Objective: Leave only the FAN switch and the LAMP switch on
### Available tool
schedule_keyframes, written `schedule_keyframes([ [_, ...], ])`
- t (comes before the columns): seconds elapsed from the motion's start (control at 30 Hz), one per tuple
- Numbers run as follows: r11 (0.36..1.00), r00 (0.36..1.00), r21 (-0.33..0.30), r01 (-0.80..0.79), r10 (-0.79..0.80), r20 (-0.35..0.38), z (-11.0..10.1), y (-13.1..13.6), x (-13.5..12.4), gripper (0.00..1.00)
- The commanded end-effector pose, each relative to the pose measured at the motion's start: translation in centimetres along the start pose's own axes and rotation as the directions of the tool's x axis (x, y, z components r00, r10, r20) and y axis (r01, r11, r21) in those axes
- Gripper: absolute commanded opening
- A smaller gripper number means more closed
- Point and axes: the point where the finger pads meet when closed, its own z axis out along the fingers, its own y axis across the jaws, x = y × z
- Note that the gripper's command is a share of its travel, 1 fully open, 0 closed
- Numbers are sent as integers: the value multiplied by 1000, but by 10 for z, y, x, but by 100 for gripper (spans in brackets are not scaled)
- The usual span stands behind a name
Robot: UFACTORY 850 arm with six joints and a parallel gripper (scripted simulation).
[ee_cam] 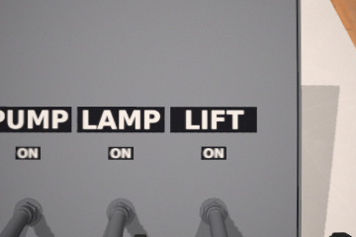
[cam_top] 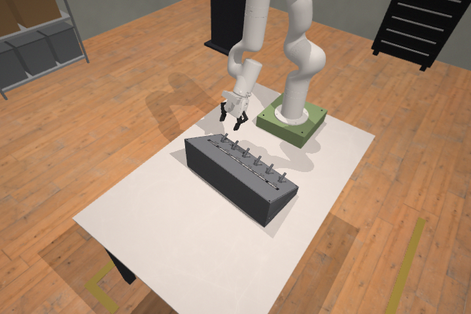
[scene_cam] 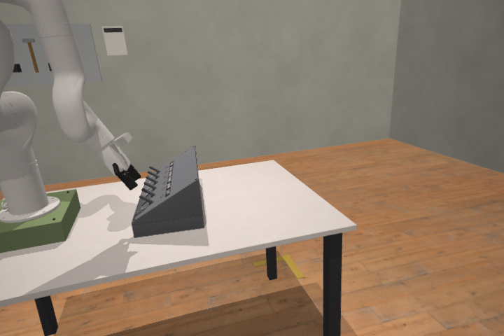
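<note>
The dark grey console [cam_top: 226,179] [scene_cam: 181,211] [ee_cam: 136,54] stands on the table with a row of several levers on its sloped face. In the wrist view the PUMP lever [ee_cam: 19,222], the LAMP lever [ee_cam: 118,222] and the LIFT lever [ee_cam: 217,223] run down from their bases, away from the ON labels. Their tips are cut off, but none of them is at ON. The FAN label is not in the wrist view, and labels are unreadable in the top and exterior views. My gripper [cam_top: 229,123] [scene_cam: 135,181] is open and empty, above the levers at the LIFT end, not touching them.
The console stands loose on the white table [cam_top: 143,207] [scene_cam: 260,206]. The arm's green base block [cam_top: 280,131] [scene_cam: 26,233] is on the lever side of the console. A shelf with grey bins [cam_top: 32,53] and a black drawer cabinet [cam_top: 413,33] stand away from the table.
</note>
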Motion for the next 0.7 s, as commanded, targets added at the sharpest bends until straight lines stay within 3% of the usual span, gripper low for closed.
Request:
schedule_keyframes([
  [0.0,1000,1000,4,0,0,-2,0,16,1,100],
  [0.67,1000,1000,4,0,0,-2,0,31,1,100],
])
